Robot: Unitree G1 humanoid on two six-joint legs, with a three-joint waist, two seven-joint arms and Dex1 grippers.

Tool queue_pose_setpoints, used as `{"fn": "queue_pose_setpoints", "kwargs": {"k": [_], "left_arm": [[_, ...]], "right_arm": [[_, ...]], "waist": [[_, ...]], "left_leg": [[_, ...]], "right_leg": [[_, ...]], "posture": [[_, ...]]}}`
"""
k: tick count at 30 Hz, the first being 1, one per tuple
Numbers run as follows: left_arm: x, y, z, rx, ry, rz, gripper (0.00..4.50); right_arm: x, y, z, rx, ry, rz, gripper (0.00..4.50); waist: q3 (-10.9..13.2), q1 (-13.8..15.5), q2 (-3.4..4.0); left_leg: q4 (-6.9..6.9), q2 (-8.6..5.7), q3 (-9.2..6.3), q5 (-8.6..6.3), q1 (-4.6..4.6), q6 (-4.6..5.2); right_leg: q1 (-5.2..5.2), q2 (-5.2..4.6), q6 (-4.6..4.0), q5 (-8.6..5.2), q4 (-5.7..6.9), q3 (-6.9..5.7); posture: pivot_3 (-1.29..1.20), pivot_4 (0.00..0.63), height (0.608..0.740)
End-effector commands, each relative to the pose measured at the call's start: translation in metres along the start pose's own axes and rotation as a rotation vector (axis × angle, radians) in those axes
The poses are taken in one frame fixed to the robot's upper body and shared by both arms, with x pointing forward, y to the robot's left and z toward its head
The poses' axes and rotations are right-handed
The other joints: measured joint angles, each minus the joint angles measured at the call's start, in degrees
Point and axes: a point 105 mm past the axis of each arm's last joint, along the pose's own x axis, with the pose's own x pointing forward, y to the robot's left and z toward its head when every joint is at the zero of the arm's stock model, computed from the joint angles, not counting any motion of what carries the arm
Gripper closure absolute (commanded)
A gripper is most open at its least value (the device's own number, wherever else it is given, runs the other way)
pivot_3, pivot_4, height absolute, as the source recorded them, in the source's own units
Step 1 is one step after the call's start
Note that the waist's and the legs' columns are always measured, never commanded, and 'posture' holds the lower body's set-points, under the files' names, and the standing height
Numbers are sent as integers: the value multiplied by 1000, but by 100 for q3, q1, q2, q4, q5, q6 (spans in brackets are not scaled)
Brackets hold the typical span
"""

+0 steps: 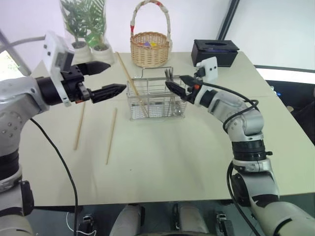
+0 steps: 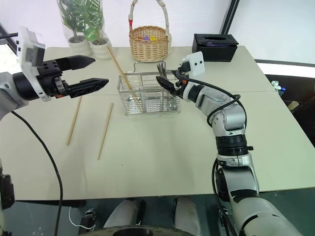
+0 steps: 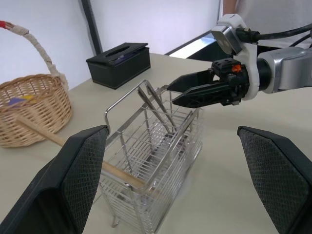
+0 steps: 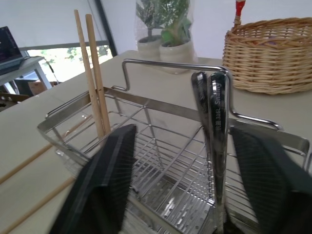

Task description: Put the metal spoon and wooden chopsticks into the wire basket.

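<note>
Standing near the middle of the table [image 1: 162,167] is the wire basket [image 1: 155,98], a shiny box of thin wires with a loop handle on top. Two metal handles [image 4: 213,105] stand side by side in the basket, at the end near the right arm, leaning a bit. I think they belong to the metal spoon, but the round end is hidden down in the wires. Two wooden chopsticks [image 4: 92,73] lean together at the other end of the basket, with their tops sticking out high above the rim. Two more chopsticks [image 1: 111,136] lie flat on the table, well apart from the basket, on the robot's left side.

The right pincer [image 1: 173,81] is just beside the metal handles at the top of the basket. Its two black fingers stand wide apart, one on each side of the handles, and they hold nothing. The left pincer [image 1: 106,78] hangs in the air above the table, to the left of the basket. Its fingers are spread wide too, and nothing is between them.

At the far side of the table sit a round woven basket [image 1: 149,48] with a tall handle, a black box [image 1: 214,51], and two small potted plants [image 1: 87,24] in a clear wrap.
</note>
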Motion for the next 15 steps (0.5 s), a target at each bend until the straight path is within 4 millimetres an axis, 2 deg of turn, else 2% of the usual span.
{"fn": "queue_pose_setpoints", "kwargs": {"k": [1,4,6,8,10,12,15], "left_arm": [[-8,5,14,37,-40,42,0],[-17,20,19,6,-73,123,0],[-28,44,22,-29,-106,269,0],[-37,66,19,-72,-115,410,0],[-46,90,7,-142,-70,553,0],[-57,117,-22,-228,69,730,0],[-62,133,-54,-324,244,841,0]], "right_arm": [[-17,-2,44,-71,-134,11,594],[-38,0,75,-88,-210,80,594],[-62,7,97,-105,-254,174,594],[-81,16,108,-124,-261,255,594],[-100,28,105,-171,-226,340,594],[-119,43,94,-206,-160,426,594],[-127,51,79,-183,-111,437,594]], "waist": [[1,13,1],[2,20,3],[2,20,3],[1,33,1],[-2,29,-3],[-8,32,-12],[-8,15,-13]], "left_leg": [[0,-1,0,0,-2,0],[0,-3,-2,0,-4,0],[-1,-4,-2,-1,-5,1],[-2,-4,-3,-1,-6,3],[-6,2,-7,-2,-2,3],[-11,4,-9,-3,3,4],[-11,4,-6,-3,9,6]], "right_leg": [[-1,0,0,0,0,0],[0,-1,0,0,-1,-1],[8,-2,0,0,-4,-1],[18,-2,1,0,-13,-1],[23,3,1,-1,-20,-7],[34,4,2,-1,-30,-9],[41,3,5,0,-33,-10]], "posture": [[0,150,650],[0,150,650],[0,150,650],[0,150,650],[0,150,650],[0,150,650],[0,150,650]]}}
